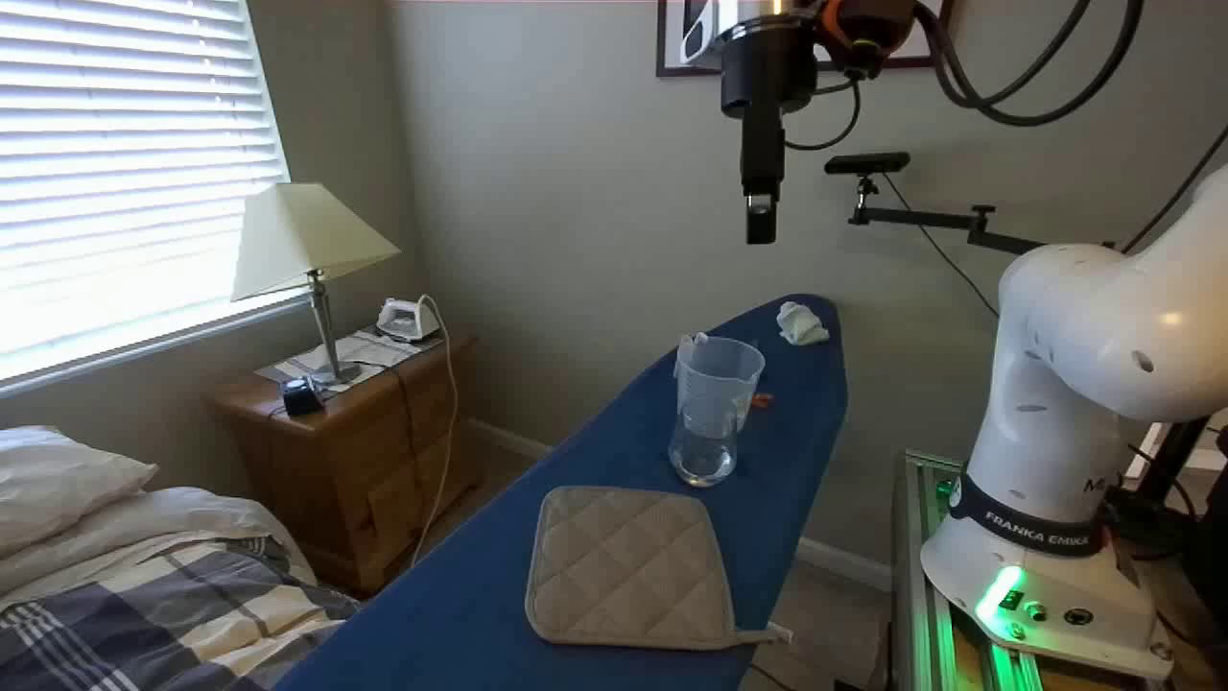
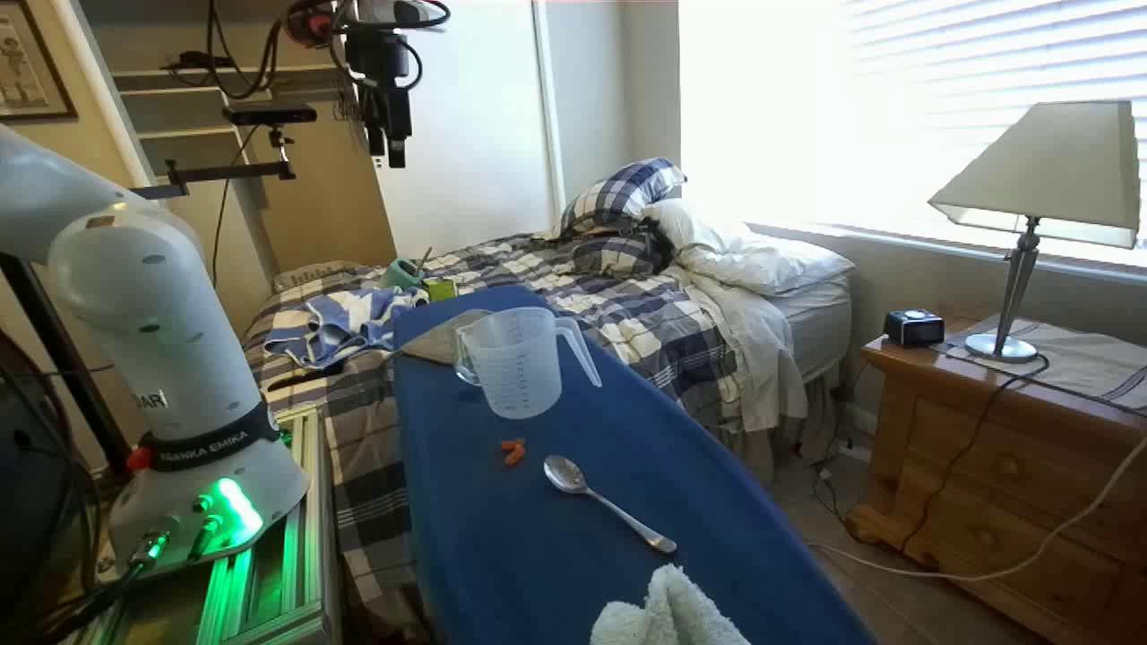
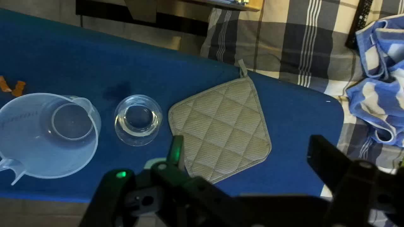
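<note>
Quilted pot holder (image 3: 222, 126) lies well below my empty, wide-spread fingers (image 3: 326, 159); clear glass (image 3: 138, 119) just beside it could tip if I come down off-line.

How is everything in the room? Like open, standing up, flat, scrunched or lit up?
Gripper: open, holding nothing
Measuring jug: upright
Glass: upright; contents unclear
Potholder: lying flat
Spoon: lying down
Orange pieces: lying loose
White cloth: bunched up
Striped towel: crumpled
Bedding: rumpled
Lamp: upright; can't tell if lit
Iron: can't tell if hot
Blinds: lowered, daylight coming through
Robot base light: glowing green
</note>
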